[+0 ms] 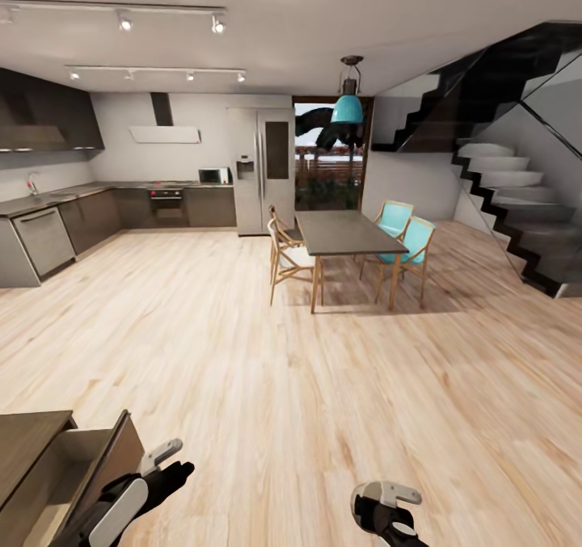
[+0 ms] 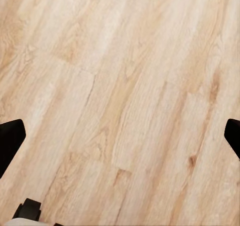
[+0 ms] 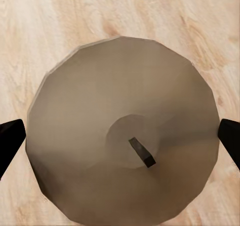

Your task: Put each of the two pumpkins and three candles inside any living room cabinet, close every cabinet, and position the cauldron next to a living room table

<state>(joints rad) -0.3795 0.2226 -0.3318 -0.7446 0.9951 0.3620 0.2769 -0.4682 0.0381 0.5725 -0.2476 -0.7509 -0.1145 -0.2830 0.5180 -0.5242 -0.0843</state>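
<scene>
Where cabinet point(image 1: 48, 466) gapes: empty drawer point(image 1: 323, 401).

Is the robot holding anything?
A candle, it seems. The left gripper is open over floor; the right gripper holds a candle between its fingers.

Cabinet point(image 1: 48, 466) cut off by frame corner.

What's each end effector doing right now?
Left end effector: open, empty, above the pale wood-plank floor.
Right end effector: holding a round beige candle between its fingers.
</scene>
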